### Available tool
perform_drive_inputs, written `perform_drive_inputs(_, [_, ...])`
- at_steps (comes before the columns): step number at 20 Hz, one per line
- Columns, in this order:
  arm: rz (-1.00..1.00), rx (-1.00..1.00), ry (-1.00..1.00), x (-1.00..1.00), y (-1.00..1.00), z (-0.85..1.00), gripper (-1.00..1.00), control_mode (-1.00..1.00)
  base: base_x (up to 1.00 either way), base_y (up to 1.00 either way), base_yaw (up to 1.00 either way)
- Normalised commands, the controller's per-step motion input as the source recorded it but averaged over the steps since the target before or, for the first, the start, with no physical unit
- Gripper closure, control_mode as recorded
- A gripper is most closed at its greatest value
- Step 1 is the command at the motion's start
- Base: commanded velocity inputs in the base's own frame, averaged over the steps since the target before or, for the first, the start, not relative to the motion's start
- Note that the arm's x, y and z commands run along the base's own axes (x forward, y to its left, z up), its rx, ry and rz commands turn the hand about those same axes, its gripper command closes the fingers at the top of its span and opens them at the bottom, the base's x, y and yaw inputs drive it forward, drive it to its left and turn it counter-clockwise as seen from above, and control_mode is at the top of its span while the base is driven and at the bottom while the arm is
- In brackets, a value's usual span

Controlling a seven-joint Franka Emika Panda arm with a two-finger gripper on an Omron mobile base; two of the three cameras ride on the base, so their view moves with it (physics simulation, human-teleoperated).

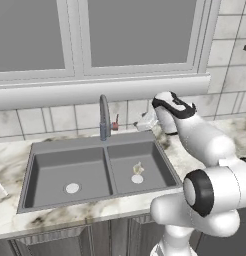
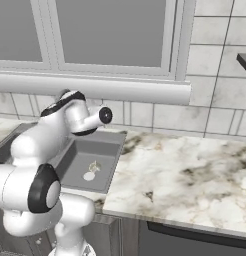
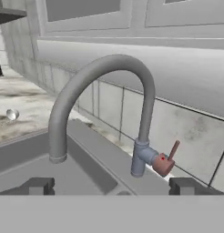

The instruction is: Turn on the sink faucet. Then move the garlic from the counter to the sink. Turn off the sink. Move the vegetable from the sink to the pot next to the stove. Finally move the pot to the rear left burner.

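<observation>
The gripper (image 3: 111,186) stands with its jaws spread wide, holding nothing; its two dark fingertips (image 3: 38,185) rise at the bottom of the hand view with open air between them. Straight ahead of the gap, and a little toward the right tip, lies the faucet handle (image 3: 168,157), a reddish lever jutting from the side of the faucet (image 3: 143,104) base, its short stick tilted upward and away from the spout. The lever's long axis runs roughly up and outward, but the coming move looks to be a turn away from it, down toward the garlic in the right basin. The fingers are still apart from it, not touching.

The faucet is mounted at the rear edge of the sink (image 1: 37,150), on the divider line between the two basins, its gooseneck arching forward roughly above that line. No water can be seen running.

The garlic (image 1: 138,168) lies in the right basin near the drain, well below and forward of the fingers.
</observation>
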Motion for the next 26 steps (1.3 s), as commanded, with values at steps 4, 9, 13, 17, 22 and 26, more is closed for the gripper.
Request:
perform_drive_inputs(4, [-0.18, 0.00, 0.32, -0.56, -0.01, 0.15, -1.00, -1.00, 0.00, 0.00, 0.00])
perform_drive_inputs(9, [-0.18, 0.00, 0.32, -0.46, -0.03, 0.00, -1.00, -1.00, 0.00, 0.00, 0.00])
perform_drive_inputs(13, [-0.15, -0.01, 0.29, -0.29, -0.13, -0.20, -1.00, -1.00, 0.00, 0.00, 0.00])
perform_drive_inputs(17, [-0.15, 0.00, 0.29, -0.18, -0.18, -0.43, -1.00, -1.00, 0.00, 0.00, 0.00])
perform_drive_inputs(22, [-0.09, -0.02, 0.16, -0.03, -0.10, -0.52, -1.00, -1.00, 0.00, 0.00, 0.00])
perform_drive_inputs(26, [0.00, -0.10, 0.11, 0.00, -0.09, -0.51, -1.00, -1.00, 0.00, 0.00, 0.00])
